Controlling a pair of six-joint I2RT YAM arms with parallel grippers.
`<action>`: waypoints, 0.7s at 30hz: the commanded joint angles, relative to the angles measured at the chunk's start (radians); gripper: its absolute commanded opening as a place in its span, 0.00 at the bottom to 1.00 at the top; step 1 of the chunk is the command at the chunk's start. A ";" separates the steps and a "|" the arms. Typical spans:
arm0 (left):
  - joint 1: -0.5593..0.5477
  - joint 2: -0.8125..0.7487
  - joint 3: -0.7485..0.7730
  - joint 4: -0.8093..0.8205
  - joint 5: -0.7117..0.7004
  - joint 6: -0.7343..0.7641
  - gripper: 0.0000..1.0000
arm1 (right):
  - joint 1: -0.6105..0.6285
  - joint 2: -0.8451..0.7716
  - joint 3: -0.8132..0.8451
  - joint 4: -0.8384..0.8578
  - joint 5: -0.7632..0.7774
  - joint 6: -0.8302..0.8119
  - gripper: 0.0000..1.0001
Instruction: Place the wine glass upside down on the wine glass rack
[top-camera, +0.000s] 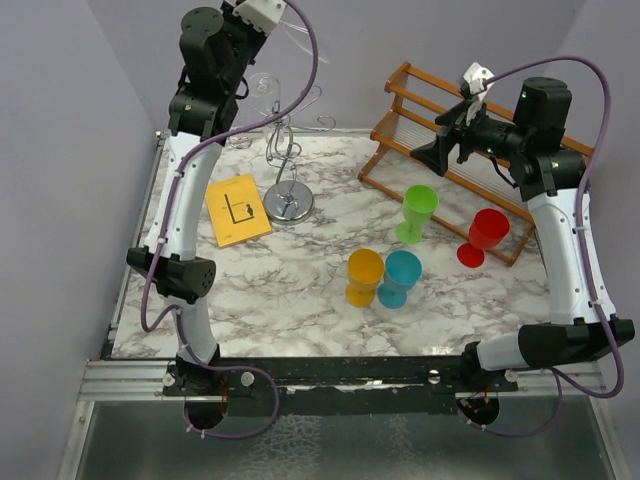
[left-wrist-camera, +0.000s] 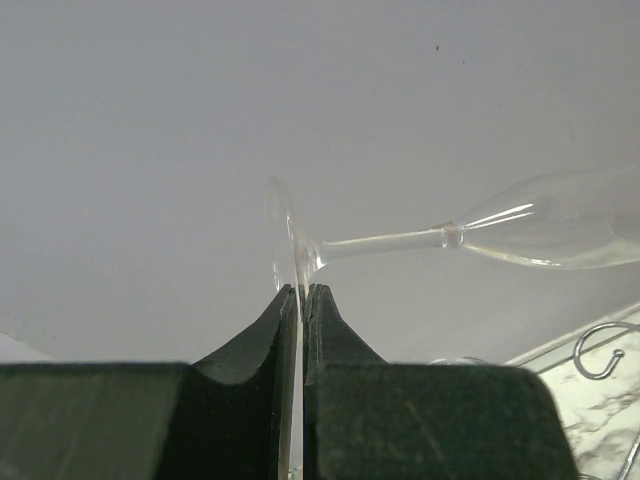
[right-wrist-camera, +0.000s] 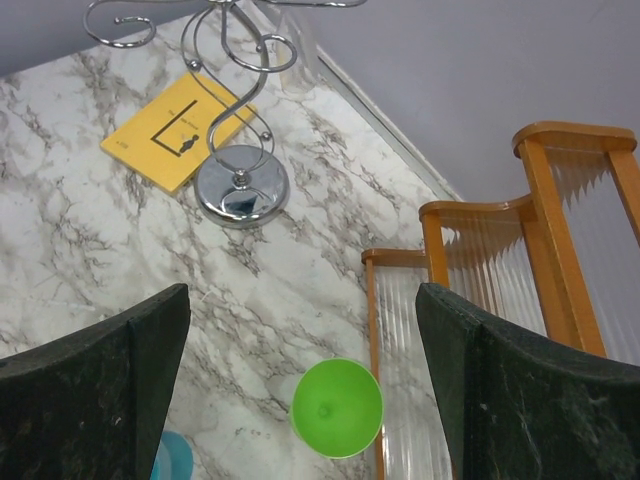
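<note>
One clear, thin-stemmed wine glass (left-wrist-camera: 452, 237)

Yellow card (top-camera: 238, 210): I see a black line sign on it, a bracket with a small figure hanging under it.
Card's small print (right-wrist-camera: 123, 146): too small for me to read.

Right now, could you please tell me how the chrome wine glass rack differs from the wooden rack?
The wine glass rack is shiny chrome wire; the wooden rack is orange-brown wood. The wine glass rack rises on one thin pole from a round disc base; the wooden rack is a wide stepped frame. Both stand on the marble table toward its far edge.
</note>
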 joint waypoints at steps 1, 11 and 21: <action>-0.051 0.027 -0.031 0.156 -0.114 0.242 0.00 | 0.002 -0.038 -0.025 -0.022 -0.031 -0.027 0.94; -0.117 0.115 -0.077 0.210 -0.094 0.491 0.00 | 0.002 -0.054 -0.069 -0.017 -0.018 -0.037 0.94; -0.162 0.152 -0.144 0.199 -0.153 0.650 0.00 | 0.002 -0.049 -0.079 -0.013 -0.036 -0.035 0.94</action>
